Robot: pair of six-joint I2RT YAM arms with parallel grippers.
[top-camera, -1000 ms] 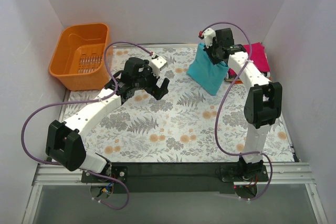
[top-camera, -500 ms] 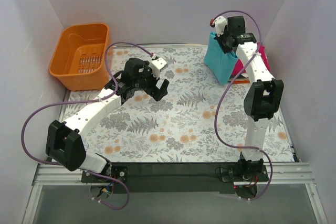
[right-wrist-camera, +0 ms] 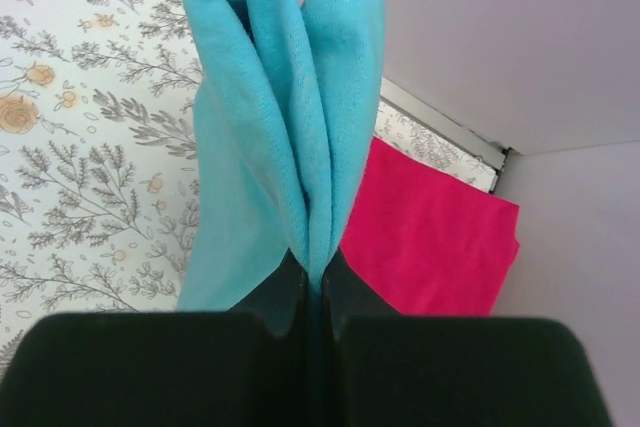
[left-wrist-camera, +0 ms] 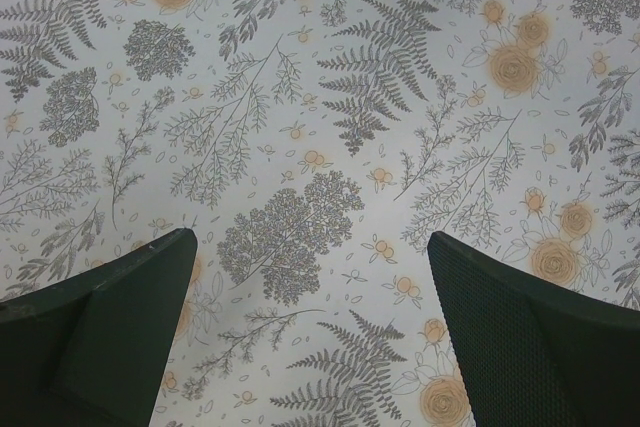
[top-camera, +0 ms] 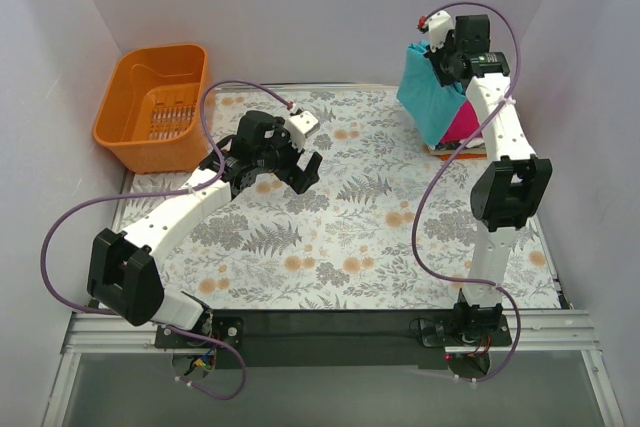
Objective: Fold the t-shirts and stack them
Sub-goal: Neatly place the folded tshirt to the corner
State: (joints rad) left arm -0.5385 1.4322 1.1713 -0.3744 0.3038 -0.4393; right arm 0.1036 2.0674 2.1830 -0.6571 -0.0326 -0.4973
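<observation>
Right gripper (right-wrist-camera: 315, 277) pinches the teal t-shirt (right-wrist-camera: 280, 97), which hangs folded from its jaws near the magenta t-shirt (right-wrist-camera: 430, 237). Left gripper (left-wrist-camera: 310, 247) is spread wide.

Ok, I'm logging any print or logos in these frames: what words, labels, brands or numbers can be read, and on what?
No text, label, brand or number can be read in any view.
The teal t-shirt in the right gripper and the magenta t-shirt are plain.
The orange basket shows no label.
The tablecloth carries only ferns and flowers.
</observation>
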